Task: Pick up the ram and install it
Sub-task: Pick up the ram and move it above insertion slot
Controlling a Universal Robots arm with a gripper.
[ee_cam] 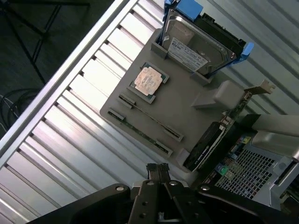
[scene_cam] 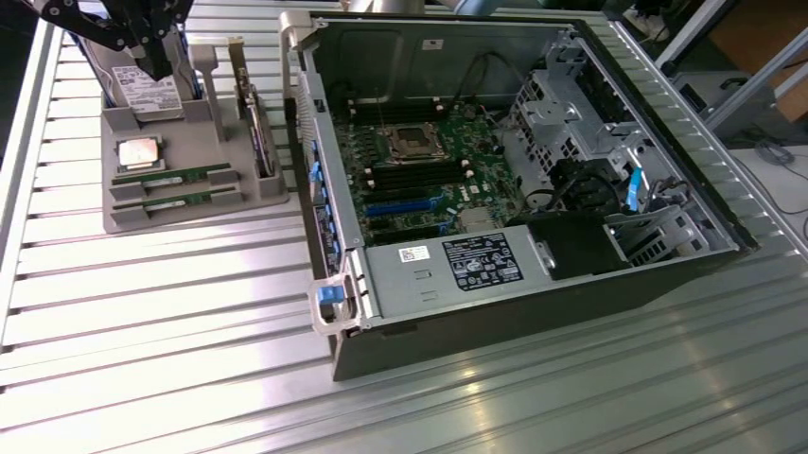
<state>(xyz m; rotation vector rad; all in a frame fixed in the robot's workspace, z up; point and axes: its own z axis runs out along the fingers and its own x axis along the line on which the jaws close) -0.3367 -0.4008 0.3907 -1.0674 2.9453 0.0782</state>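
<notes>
The ram (scene_cam: 173, 176) stands on its long edge in a slot of the grey holder (scene_cam: 227, 203), just beside its twin, the second stick (scene_cam: 177, 200), on the slatted table (scene_cam: 151, 322) at the exterior view's left of the open computer case (scene_cam: 417, 345). In the wrist view both sticks show as thin green strips, the ram (ee_cam: 150, 117) nearer the square processor chip (ee_cam: 148, 80). The gripper (scene_cam: 154, 66) hangs high above the near end of the holder, by the ram sticks, and its fingers are pressed together on nothing, as the wrist view shows at the gripper (ee_cam: 158, 169). By my reading the work stands at the approach to the pick: nothing is lifted and neither stick has left its slot. Taking the ram would call for the fingers to part, the wrist to line up across the stick's narrow width, and a drop onto its middle without brushing the twin or the chip. The motherboard (scene_cam: 417, 180) in the case has dark memory slots beside the socket.
</notes>
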